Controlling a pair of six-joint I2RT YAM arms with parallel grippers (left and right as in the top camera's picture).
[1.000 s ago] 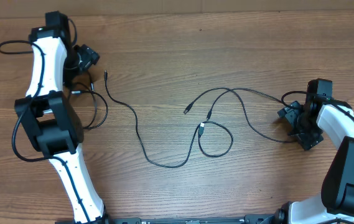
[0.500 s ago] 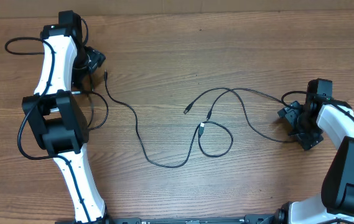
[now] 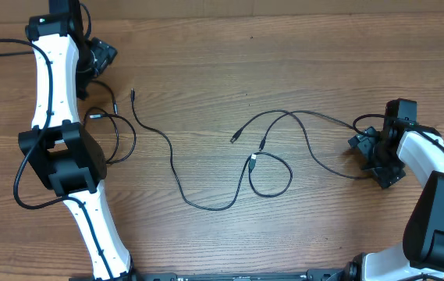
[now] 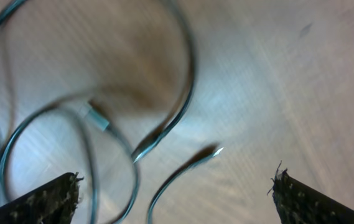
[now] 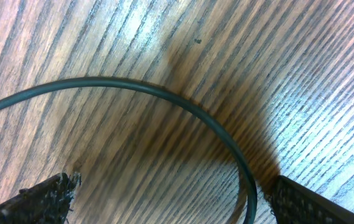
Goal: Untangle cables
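Thin black cables lie spread over the wooden table (image 3: pixel 206 62). One long cable (image 3: pixel 171 164) runs from a plug near the left arm down to the middle. One more cable crosses itself at the centre, and the long one forms a small loop (image 3: pixel 272 176). A further loop (image 3: pixel 124 140) lies beside the left arm. My left gripper (image 3: pixel 101 56) hovers open at the far left; the blurred left wrist view shows cable loops (image 4: pixel 186 93) and a plug tip (image 4: pixel 214 150) below my gripper (image 4: pixel 173 193). My right gripper (image 3: pixel 366 160) is open over a cable, whose curve passes near the right finger (image 5: pixel 313 202).
The left arm (image 3: pixel 54 86) stretches along the table's left side, with its own thicker black wire (image 3: pixel 3 47) looping off at the far left. The right arm (image 3: pixel 432 164) sits at the right edge. The far table edge (image 3: pixel 284 12) runs along the top.
My left arm has swung toward the far left corner, taking its open gripper away from the long cable's plug. The cables and right arm have not moved.
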